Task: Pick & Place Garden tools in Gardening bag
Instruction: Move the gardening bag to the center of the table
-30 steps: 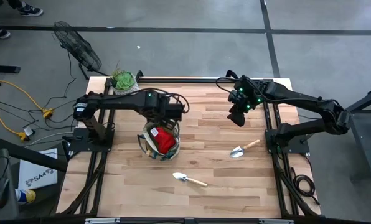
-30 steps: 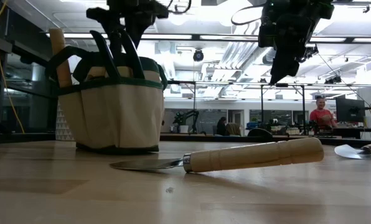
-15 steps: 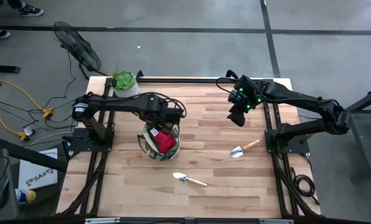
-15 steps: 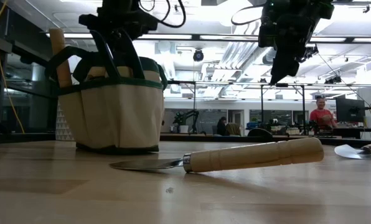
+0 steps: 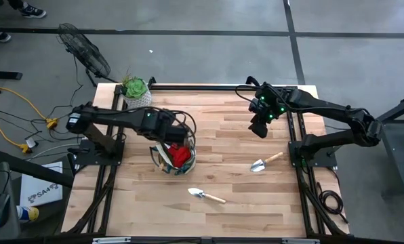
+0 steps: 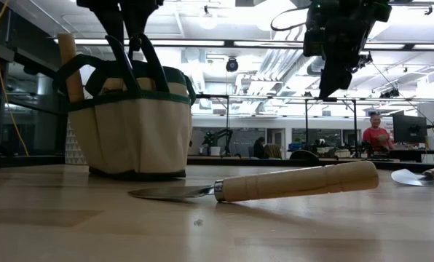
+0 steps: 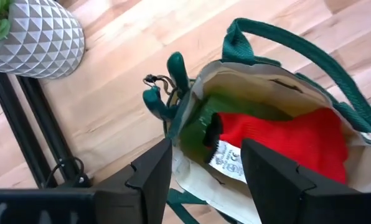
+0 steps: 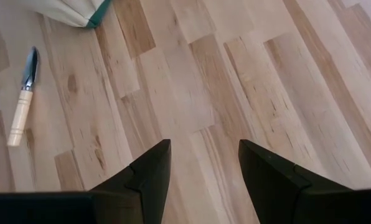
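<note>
Bag (image 5: pixel 173 154) at table's left centre, seen from above: red cloth (image 5: pixel 180 154) already inside, two trowels (image 5: pixel 206 195) (image 5: pixel 265 163) left out on the wood, nearer and to the right. Left gripper (image 5: pixel 167 133) over the bag's far rim, right gripper (image 5: pixel 258 126) parked high, far right. From table level: one trowel (image 6: pixel 268 185) lying near, second (image 6: pixel 421 175) at right edge. Left wrist: fingers (image 7: pixel 151 173) spread, empty; cloth, green piece (image 7: pixel 195 127), shears (image 7: pixel 167 93) at the rim. Right wrist: fingers (image 8: pixel 149 169) spread, holding nothing.
</note>
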Controlling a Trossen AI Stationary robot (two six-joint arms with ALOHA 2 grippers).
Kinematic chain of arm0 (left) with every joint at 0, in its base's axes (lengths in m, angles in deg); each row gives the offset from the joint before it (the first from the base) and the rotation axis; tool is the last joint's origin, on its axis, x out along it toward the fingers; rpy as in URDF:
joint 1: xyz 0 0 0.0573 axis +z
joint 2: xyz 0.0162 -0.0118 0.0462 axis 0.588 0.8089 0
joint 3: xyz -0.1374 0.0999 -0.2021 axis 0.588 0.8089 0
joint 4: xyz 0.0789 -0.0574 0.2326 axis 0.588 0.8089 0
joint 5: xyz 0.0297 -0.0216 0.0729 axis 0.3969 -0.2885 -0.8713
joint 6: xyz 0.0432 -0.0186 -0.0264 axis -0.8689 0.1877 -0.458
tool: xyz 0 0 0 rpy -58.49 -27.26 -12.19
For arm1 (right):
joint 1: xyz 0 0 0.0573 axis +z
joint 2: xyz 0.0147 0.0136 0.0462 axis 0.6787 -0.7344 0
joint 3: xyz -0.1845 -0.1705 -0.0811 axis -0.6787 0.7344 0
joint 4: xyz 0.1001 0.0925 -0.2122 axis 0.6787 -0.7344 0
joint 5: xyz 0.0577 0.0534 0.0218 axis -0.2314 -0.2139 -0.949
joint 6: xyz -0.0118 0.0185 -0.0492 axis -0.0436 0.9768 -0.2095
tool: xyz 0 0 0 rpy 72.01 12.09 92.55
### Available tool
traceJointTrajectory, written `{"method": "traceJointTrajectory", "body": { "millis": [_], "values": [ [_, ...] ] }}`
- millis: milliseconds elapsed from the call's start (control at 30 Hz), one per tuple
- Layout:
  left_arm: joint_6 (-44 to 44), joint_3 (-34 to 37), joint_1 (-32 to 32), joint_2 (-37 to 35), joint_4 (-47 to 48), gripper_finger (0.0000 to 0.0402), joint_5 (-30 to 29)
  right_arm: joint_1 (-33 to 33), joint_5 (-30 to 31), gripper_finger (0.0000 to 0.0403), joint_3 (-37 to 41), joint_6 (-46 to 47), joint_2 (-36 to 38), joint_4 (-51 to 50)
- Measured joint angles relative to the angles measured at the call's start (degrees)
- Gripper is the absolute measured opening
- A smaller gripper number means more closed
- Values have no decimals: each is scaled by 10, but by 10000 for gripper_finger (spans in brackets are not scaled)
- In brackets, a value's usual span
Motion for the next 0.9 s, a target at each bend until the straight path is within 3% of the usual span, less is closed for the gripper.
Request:
{"method": "traceJointTrajectory", "body": {
  "millis": [133,233,433,667,800,900],
  "values": [
    [33,3,-22,-5,-1,184,-7,0,13,181,0,0,0,0],
    [78,44,-41,-21,-1,184,-6,0,14,181,0,0,0,0],
    [234,157,-118,-77,0,184,9,0,14,181,0,4,0,0],
    [446,229,-229,-147,0,184,-25,0,14,181,0,4,0,0],
    [545,268,-253,-160,-4,184,3,0,14,181,0,4,0,6],
    [573,284,-253,-161,-32,177,12,0,14,181,0,4,0,11]
  ]
}}
